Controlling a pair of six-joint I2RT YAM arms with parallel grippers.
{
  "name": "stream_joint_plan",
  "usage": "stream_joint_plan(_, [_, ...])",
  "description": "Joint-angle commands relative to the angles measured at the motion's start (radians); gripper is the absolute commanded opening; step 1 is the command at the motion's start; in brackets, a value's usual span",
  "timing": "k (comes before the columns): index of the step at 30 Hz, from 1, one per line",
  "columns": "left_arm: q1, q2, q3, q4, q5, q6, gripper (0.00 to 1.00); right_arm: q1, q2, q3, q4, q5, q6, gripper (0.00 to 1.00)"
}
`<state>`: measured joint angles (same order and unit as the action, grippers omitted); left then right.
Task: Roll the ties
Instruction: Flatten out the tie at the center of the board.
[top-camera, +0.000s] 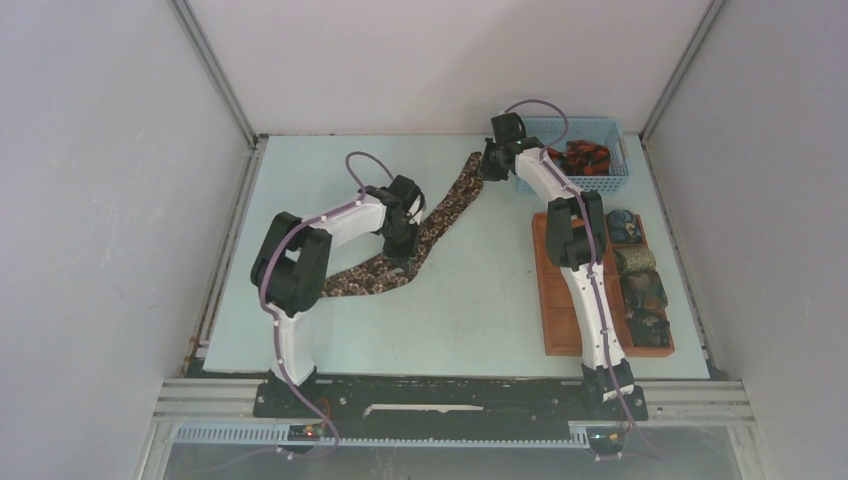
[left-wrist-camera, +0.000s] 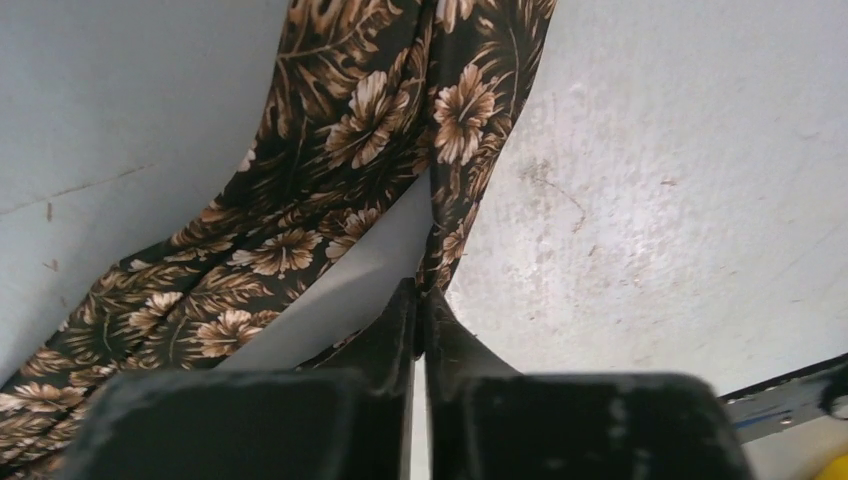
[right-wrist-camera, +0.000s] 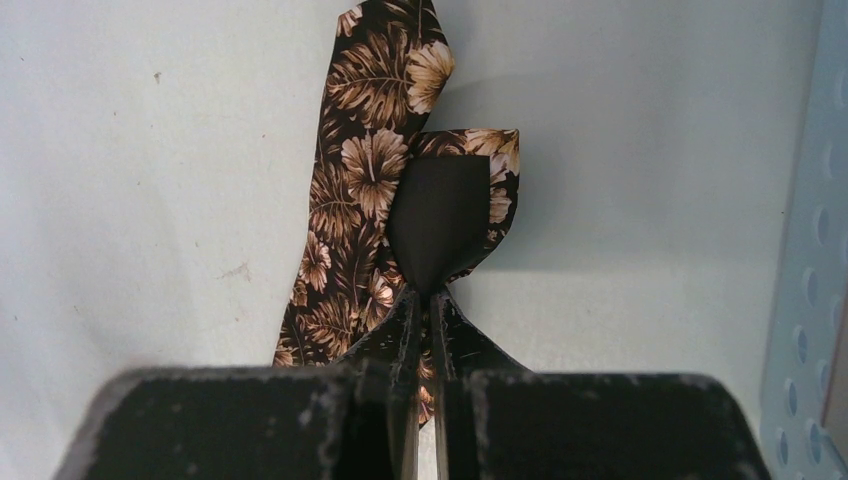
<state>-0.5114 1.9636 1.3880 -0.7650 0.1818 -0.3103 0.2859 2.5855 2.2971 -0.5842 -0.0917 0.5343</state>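
A dark brown tie (top-camera: 440, 215) with tan floral print lies in a long bent diagonal across the table. My left gripper (top-camera: 405, 250) sits at its middle bend. In the left wrist view the tie (left-wrist-camera: 340, 130) folds into a V, and the left gripper (left-wrist-camera: 422, 298) is shut on the edge of the right-hand strip. My right gripper (top-camera: 488, 165) is at the tie's far end, beside the basket. Seen from the right wrist, that gripper (right-wrist-camera: 422, 295) is shut on the tie (right-wrist-camera: 350, 200), whose tip is folded back to show its black lining (right-wrist-camera: 440, 205).
A blue mesh basket (top-camera: 610, 182) at the back right holds a black and red-orange tie (top-camera: 585, 158). An orange-brown compartment tray (top-camera: 560, 300) lies along the right side, with several rolled ties (top-camera: 634, 260) in its right column. The right arm reaches over the tray.
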Motion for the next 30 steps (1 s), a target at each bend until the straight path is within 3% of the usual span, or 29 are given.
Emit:
stream_joint_plan(1, [-0.006, 0.01, 0.036, -0.019, -0.008, 0.004, 0.0, -0.001, 0.003, 0.026, 0.023, -0.011, 0.001, 0.0])
stream_joint_plan(14, [0.034, -0.053, 0.0, -0.137, -0.043, 0.055, 0.0, -0.002, 0.012, 0.039, 0.018, -0.019, 0.003, 0.0])
stream_joint_plan(27, [0.134, -0.01, 0.098, -0.247, -0.045, 0.141, 0.01, -0.005, 0.011, 0.038, 0.021, -0.032, 0.002, 0.0])
stream_joint_plan(30, [0.162, 0.006, 0.104, -0.252, -0.044, 0.144, 0.03, -0.005, 0.01, 0.038, 0.02, -0.041, 0.003, 0.08])
